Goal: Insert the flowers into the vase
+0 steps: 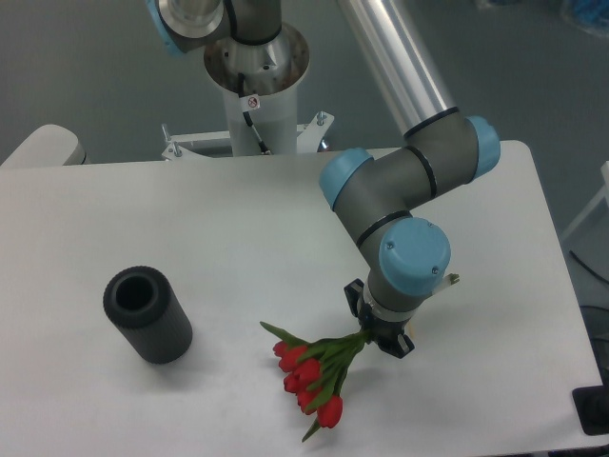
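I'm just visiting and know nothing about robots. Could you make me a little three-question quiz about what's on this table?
1. True or false: the flowers are already inside the vase.
2. Which end of the bunch does the gripper meet? A) the red buds B) the green stems C) neither
3. Fill in: seen from the camera, the vase stands to the ____ of the flowers.

Key:
1. False; the bunch is held in the gripper, apart from the vase.
2. B
3. left
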You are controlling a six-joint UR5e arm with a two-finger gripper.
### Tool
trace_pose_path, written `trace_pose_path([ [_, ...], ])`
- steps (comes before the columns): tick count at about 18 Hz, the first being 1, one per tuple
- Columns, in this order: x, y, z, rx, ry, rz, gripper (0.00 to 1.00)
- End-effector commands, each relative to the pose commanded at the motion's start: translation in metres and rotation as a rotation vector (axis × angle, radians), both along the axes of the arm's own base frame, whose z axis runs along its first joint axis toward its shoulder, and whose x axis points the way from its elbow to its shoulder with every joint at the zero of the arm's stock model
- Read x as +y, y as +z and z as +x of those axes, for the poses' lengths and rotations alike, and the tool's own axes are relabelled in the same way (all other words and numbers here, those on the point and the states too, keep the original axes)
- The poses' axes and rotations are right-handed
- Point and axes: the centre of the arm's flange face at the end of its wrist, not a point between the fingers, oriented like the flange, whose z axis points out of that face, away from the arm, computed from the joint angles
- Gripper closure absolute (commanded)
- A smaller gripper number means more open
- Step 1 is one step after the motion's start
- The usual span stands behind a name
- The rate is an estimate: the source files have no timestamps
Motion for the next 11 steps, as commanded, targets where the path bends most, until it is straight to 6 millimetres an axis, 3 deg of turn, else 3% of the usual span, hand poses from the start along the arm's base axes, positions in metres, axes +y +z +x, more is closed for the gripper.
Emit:
trace_pose_path([
  [11, 0.0001, -0.0011, -0.0001, -0.001, 0.000, -0.001, 1.00],
])
